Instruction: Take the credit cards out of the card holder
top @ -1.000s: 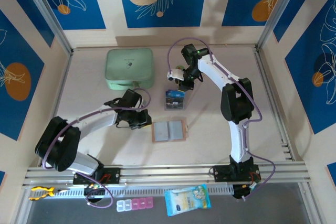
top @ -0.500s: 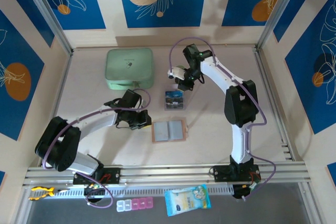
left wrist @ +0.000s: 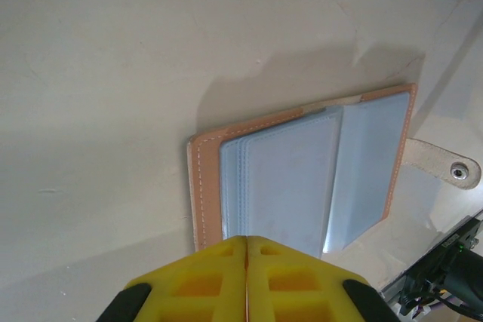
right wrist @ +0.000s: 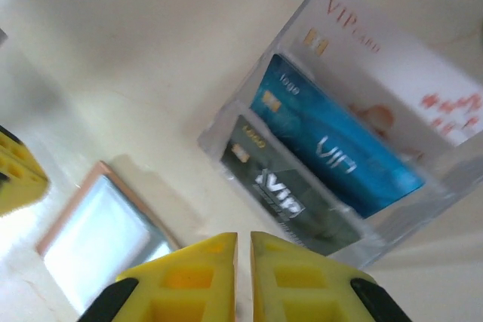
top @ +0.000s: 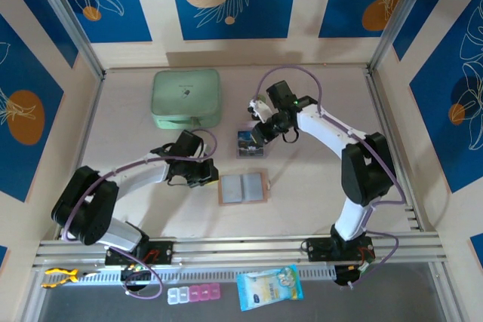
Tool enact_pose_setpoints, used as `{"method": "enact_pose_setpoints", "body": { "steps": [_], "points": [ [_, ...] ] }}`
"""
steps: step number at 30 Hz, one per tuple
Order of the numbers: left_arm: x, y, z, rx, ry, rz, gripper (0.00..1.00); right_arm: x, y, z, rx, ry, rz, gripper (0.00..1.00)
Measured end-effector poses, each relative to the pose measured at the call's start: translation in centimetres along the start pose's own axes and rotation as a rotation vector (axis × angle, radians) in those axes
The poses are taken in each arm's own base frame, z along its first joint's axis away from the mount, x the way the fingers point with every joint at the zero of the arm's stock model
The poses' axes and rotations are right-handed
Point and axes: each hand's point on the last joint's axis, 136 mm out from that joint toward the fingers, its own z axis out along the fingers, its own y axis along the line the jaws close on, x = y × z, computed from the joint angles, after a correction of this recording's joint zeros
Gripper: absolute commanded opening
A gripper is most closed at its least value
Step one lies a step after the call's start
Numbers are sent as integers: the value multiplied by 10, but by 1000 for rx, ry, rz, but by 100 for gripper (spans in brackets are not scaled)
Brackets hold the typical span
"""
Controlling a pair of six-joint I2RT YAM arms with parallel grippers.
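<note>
Your left gripper (left wrist: 247, 262) is clenched shut on nothing, just left of the open card holder (top: 243, 188); the holder lies flat on the table (top: 136, 156); behind it, three credit cards (right wrist: 332, 156) stand in a clear box (right wrist: 400, 228); your right gripper (right wrist: 243, 250) hangs close by the box, slightly open and empty.

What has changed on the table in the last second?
The right arm's fingers came toward the near edge, right up to the clear plastic box holding the credit cards, and its elbow swung outward. They grip nothing. The left arm's fingers, open salmon-pink leather card holder and mint-green zip case stayed put.
</note>
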Motion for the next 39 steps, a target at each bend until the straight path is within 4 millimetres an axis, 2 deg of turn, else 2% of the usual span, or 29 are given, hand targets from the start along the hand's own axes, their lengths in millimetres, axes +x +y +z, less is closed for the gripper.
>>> {"method": "enact_pose_setpoints", "body": {
  "steps": [8, 13, 17, 27, 33, 39],
  "points": [
    [12, 4, 11, -16, 36, 4, 6, 26, 30, 9, -59, -18, 352, 13],
    [24, 12, 21, -39, 73, -4, 5, 42, 61, 19, -93, 18, 414, 11],
    [26, 15, 25, -48, 84, -5, 5, 50, 77, 24, -110, 34, 443, 11],
    [27, 16, 28, -51, 89, -9, 5, 63, 91, 33, -99, 68, 535, 9],
    [27, 16, 28, -52, 89, -9, 6, 76, 97, 38, -98, 104, 583, 17],
    [26, 12, 25, -48, 86, -5, 5, 79, 106, 43, -111, 117, 597, 25]
  ]
}}
